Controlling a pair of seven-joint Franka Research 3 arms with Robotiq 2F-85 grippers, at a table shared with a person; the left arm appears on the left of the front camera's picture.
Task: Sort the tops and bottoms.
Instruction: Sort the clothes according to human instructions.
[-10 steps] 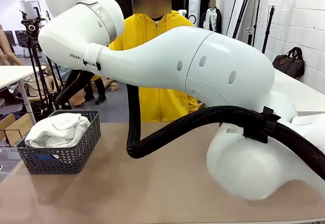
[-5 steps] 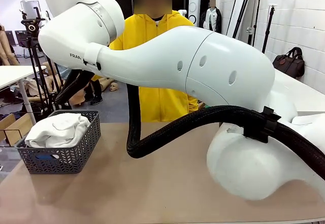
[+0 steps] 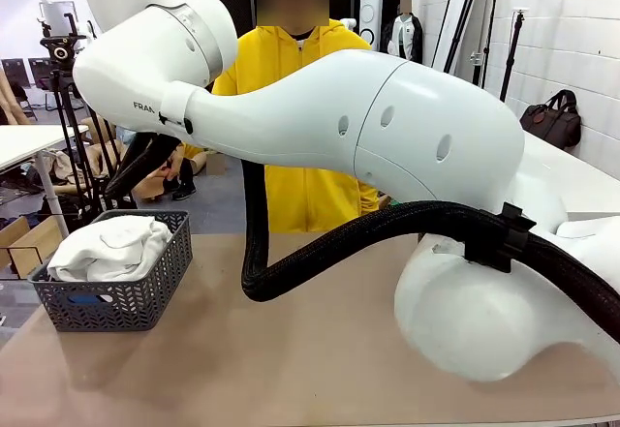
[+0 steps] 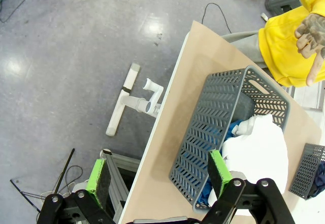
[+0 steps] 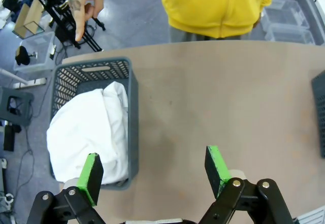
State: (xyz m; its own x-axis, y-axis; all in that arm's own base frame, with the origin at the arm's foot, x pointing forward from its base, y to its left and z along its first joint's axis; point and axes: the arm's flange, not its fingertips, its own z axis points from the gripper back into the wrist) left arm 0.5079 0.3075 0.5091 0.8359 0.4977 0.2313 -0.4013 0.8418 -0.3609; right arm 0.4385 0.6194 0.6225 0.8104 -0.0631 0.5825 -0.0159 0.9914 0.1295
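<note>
Below the right end effector (image 5: 152,170), jaws apart and empty, the white garment (image 5: 89,132) fills the basket (image 5: 133,127), offset toward its left pad; left arm seems nearer.

white garment (image 5: 89,130), grey herringbone-patterned basket (image 5: 133,132), yellow hoodie (image 5: 216,3), tan table (image 5: 223,102)

At nine o'clock on the light brown tabletop (image 3: 291,369) sits a grey plastic lattice basket (image 3: 121,296), near the left edge. Beyond the far edge at twelve o'clock, a person in a bright yellow zip hoodie (image 3: 291,78) stands facing across. Off at three o'clock a dark brown leather handbag (image 3: 552,119) rests by the white brick wall (image 3: 572,30), and a black camera tripod (image 3: 73,127) rises at ten o'clock.
</note>
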